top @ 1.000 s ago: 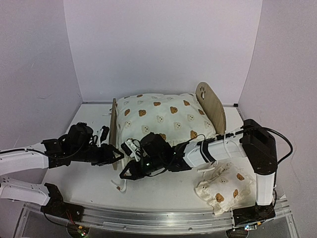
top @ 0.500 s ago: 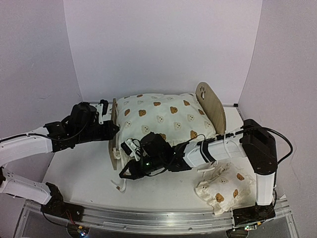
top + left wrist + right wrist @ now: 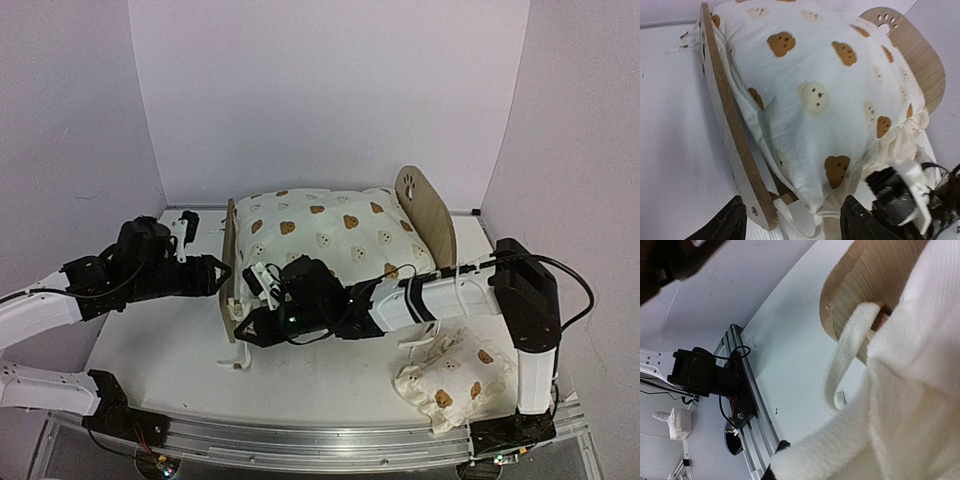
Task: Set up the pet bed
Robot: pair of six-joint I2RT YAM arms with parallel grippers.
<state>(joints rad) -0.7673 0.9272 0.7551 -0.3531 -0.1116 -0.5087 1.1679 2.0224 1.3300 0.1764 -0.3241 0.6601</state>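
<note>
Pet bed [image 3: 425, 210]: cushion [image 3: 320, 235] laid inside. Left hand [image 3: 796, 220] spread by footboard [image 3: 725, 115] corner, likely for steadying. Right hand [image 3: 248, 323] at tie [image 3: 850, 340], likely for fastening; grip cannot be told.

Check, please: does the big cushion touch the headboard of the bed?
Touching. The top view shows the cushion pressed against the headboard, no gap between them.

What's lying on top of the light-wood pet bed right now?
The large cream bear-print cushion covers the light-wood pet bed, spanning from low footboard to paw-print headboard. The bed's base is hidden beneath it.
</note>
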